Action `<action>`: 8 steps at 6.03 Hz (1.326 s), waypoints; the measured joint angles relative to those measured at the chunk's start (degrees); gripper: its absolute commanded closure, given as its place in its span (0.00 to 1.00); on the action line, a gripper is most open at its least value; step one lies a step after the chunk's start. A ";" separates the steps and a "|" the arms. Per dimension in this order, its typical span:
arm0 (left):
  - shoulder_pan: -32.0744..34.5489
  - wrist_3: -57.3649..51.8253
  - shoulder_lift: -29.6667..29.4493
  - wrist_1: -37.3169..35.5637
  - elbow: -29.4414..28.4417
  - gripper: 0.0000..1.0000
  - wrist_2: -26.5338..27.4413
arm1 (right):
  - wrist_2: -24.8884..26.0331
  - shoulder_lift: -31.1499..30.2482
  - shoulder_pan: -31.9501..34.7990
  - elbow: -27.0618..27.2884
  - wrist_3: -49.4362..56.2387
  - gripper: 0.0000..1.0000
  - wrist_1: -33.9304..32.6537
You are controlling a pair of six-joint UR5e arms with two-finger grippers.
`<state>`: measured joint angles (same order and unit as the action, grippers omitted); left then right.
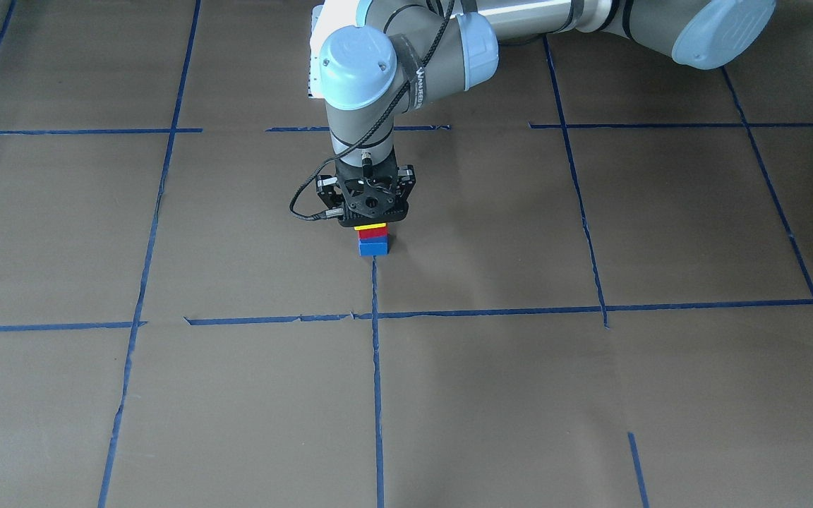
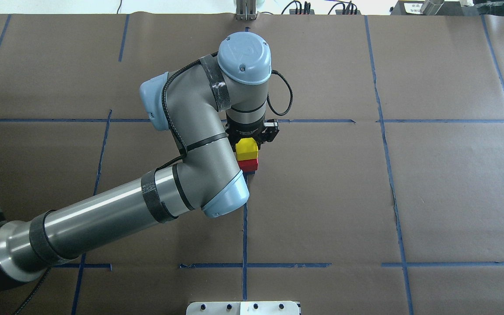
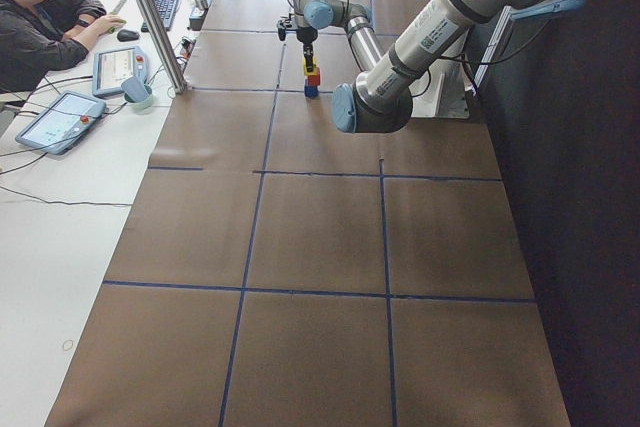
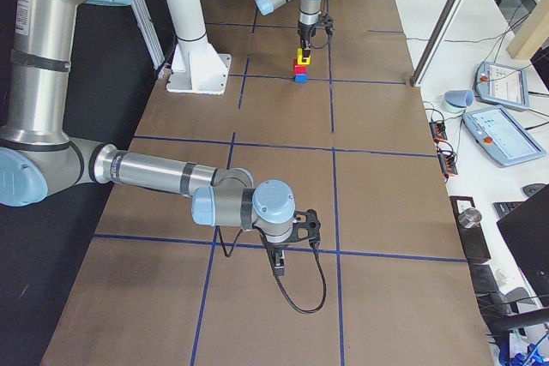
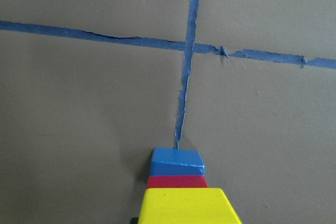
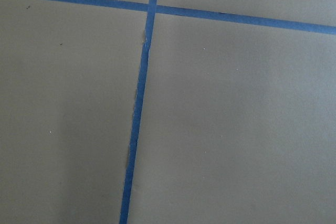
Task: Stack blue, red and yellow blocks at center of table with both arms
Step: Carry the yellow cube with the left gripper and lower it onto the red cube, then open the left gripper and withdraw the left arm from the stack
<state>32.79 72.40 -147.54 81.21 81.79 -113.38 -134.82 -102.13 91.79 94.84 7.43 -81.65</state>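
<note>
Front-facing view: the left gripper (image 1: 370, 206) hangs straight over the stack and hides the top of the yellow block (image 1: 370, 226). Under it sit the red block (image 1: 372, 235) and the blue block (image 1: 372, 248), which stands on the table (image 1: 590, 395) at the end of a tape line (image 1: 377, 381). The fingertips are hidden, so I cannot tell whether the claw grips.

Overhead view: the red and yellow blocks cover nearly all of the blue block.

Right side view: the right gripper (image 4: 279, 265) is low over the near table, well apart from the stack; its opening cannot be judged.

Left wrist view: the yellow block is cut off at the bottom edge.

Right wrist view: only table and tape.
</note>
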 measured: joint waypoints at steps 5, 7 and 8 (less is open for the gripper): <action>4.16 -9.53 7.13 -5.32 15.77 0.00 -0.40 | 0.00 0.00 0.05 0.08 -0.04 0.00 0.00; 13.37 -29.92 21.86 -7.93 26.81 0.00 -5.09 | 0.00 0.15 -0.01 0.09 -0.17 0.00 0.00; 20.54 -42.96 30.37 -7.48 28.69 0.00 -10.90 | -0.02 0.36 -0.03 0.06 -0.26 0.00 0.00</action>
<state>53.33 29.44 -117.17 73.73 110.48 -124.29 -134.85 -101.77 91.77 94.90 7.17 -81.65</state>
